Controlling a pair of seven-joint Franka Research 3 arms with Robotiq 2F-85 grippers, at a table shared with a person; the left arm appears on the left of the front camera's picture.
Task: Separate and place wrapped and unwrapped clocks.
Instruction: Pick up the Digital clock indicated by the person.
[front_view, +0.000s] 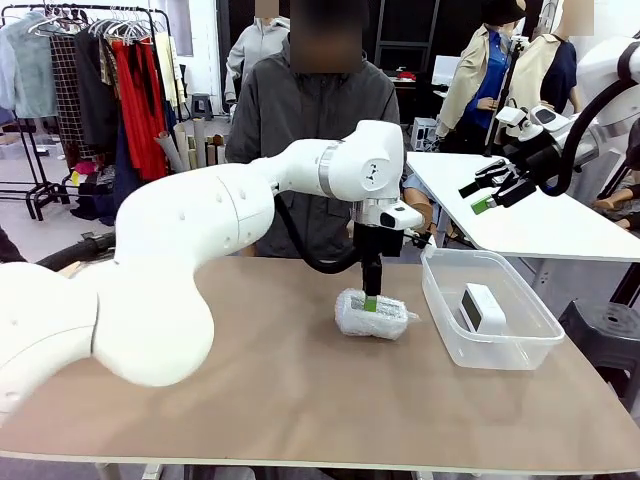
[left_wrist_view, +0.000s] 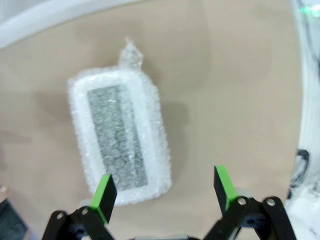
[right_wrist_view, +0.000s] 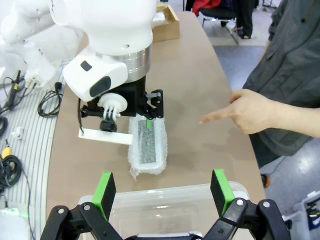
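One wrapped clock lies below the left gripper, jaws apart. Its bubble wrap probably gives and slips, so pinching firmly across the narrow sides looks safest.

Bubble-wrapped rectangular clock with a grey speckled face lying flat on tan table, twisted wrap tail at its far end, left pincer spread wide above it, one green pad over the clock's near corner, the other over bare table
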